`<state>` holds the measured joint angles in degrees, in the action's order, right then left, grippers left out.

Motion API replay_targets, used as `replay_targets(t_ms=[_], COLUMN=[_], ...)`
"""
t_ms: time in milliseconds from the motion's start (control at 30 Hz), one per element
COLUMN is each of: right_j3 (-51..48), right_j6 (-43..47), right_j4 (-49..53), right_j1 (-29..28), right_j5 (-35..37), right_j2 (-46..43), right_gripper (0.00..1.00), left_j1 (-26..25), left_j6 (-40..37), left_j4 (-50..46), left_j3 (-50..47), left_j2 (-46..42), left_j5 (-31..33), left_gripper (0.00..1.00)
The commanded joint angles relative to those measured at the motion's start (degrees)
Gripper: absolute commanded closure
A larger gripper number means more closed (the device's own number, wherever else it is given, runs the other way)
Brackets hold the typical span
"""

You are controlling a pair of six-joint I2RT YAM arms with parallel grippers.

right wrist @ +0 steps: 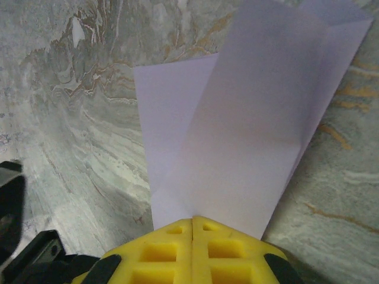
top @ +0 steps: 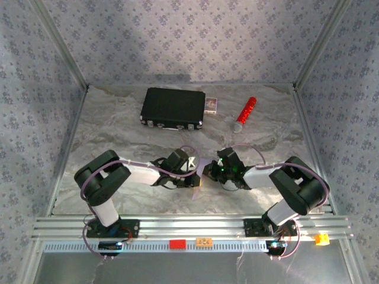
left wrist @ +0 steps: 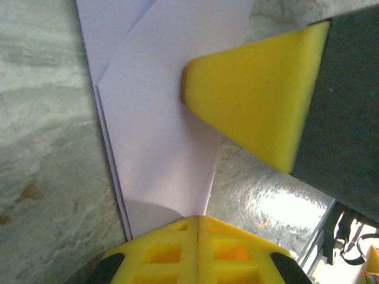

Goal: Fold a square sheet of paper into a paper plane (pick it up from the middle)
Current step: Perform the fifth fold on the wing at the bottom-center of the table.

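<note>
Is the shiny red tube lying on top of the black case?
No, the red tube lies on the table, off to the right of the black case.

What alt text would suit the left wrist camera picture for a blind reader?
Folded lilac paper runs up from the shut yellow left gripper. The right gripper meets its right side, over a marbled grey table.

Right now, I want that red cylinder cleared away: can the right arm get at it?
Probably yes: only bare table lies between the right tool and the red cylinder. But the tool is shut, gripping the folded lilac paper, so it must open and let that go first.
</note>
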<state>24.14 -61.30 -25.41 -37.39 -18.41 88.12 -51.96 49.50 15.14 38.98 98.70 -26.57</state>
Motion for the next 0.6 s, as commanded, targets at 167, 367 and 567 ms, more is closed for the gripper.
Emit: replay_targets(t_ms=[167,367,567], right_j3=[2.53,4.92,6.66], right_j6=[6.68,11.14,11.21], right_j4=[9.35,11.73,9.19], right_j1=[2.94,5.05,3.14], right_j5=[0.13,-3.3,-6.29], right_j2=[-3.7,-6.46,-3.08], right_gripper=[0.9,0.89,0.89], left_j1=[-0.13,-0.16,-0.15], left_j6=[-0.51,-0.08,0.03], left_j4=[-3.46,-2.07,-2.44], left_j3=[-5.52,-6.93,-6.04], left_j2=[2.47,1.85,1.77], left_j5=[2.48,2.82,3.47], left_gripper=[0.99,0.99,0.99])
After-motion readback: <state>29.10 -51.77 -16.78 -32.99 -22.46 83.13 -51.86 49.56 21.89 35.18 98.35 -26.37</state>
